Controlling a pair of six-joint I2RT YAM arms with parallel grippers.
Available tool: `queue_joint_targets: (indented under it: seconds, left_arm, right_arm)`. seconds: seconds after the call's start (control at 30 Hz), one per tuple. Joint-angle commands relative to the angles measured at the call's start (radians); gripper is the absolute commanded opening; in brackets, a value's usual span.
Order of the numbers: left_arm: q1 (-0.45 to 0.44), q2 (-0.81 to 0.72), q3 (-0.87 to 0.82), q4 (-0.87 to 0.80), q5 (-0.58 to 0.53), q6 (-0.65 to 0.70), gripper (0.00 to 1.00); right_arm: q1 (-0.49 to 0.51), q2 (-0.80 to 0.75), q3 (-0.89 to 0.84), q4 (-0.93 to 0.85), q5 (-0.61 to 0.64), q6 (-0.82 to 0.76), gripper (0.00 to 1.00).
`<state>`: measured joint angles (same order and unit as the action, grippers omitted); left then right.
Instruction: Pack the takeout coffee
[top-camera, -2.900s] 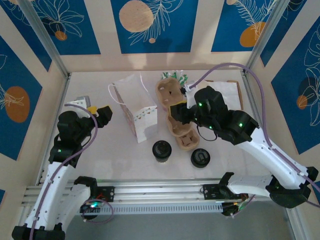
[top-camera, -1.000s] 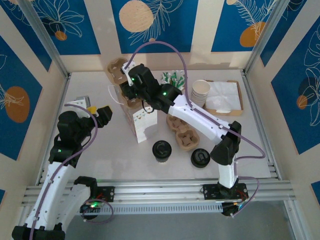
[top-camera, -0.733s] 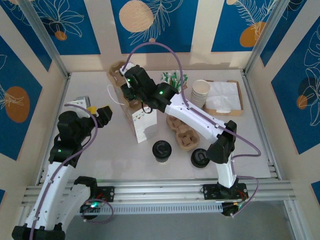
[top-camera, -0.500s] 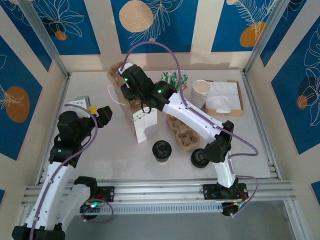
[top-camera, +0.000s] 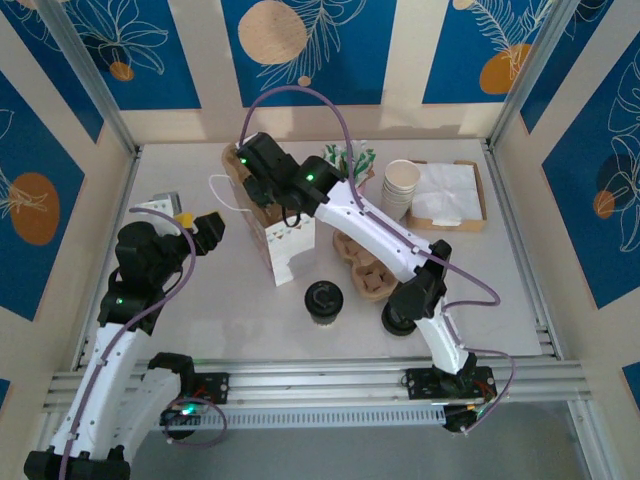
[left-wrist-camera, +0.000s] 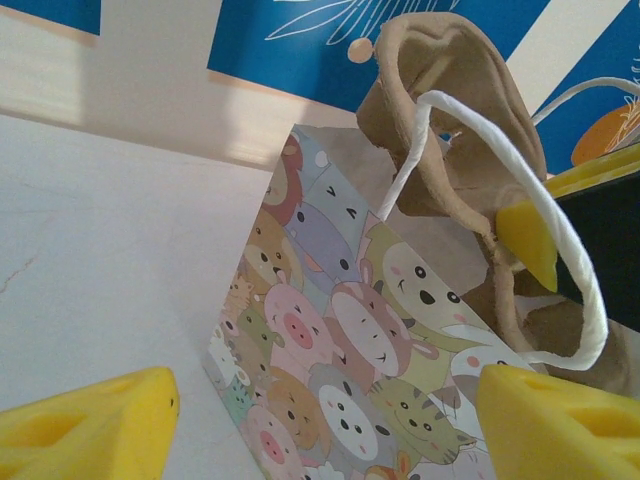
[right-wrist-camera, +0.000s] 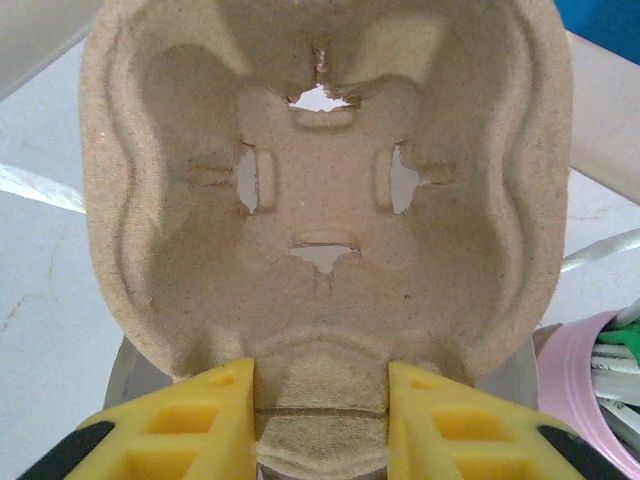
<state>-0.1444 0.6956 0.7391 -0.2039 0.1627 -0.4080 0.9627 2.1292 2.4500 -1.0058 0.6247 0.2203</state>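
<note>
On the white bench (top-camera: 215, 305), the right gripper (right-wrist-camera: 320, 425) clamps 1 pulp carrier (right-wrist-camera: 320, 200) at the mouth of the paper bag (left-wrist-camera: 340, 370); the left gripper (top-camera: 200, 222) gapes, empty.

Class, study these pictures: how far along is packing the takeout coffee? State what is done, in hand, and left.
Done: the animal-print paper bag stands open. In hand: the right gripper pinches a brown moulded-pulp cup carrier at the bag's mouth. Left: the paper coffee cup with the round black lid sits on the white table, outside both carrier and bag.
</note>
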Motion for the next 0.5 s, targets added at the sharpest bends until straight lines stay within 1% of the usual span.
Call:
queue_joint_targets:
  seconds: [0.0, 0.47]
  left_arm:
    - [-0.003, -0.005, -0.009, -0.011, -0.011, 0.024, 0.78]
    - [-0.003, -0.001, -0.008, -0.012, -0.015, 0.024, 0.78]
  right_arm:
    - [0.001, 0.011, 0.047, -0.078, -0.01, 0.027, 0.33]
    - [-0.007, 0.03, 0.081, -0.172, -0.072, 0.05, 0.32]
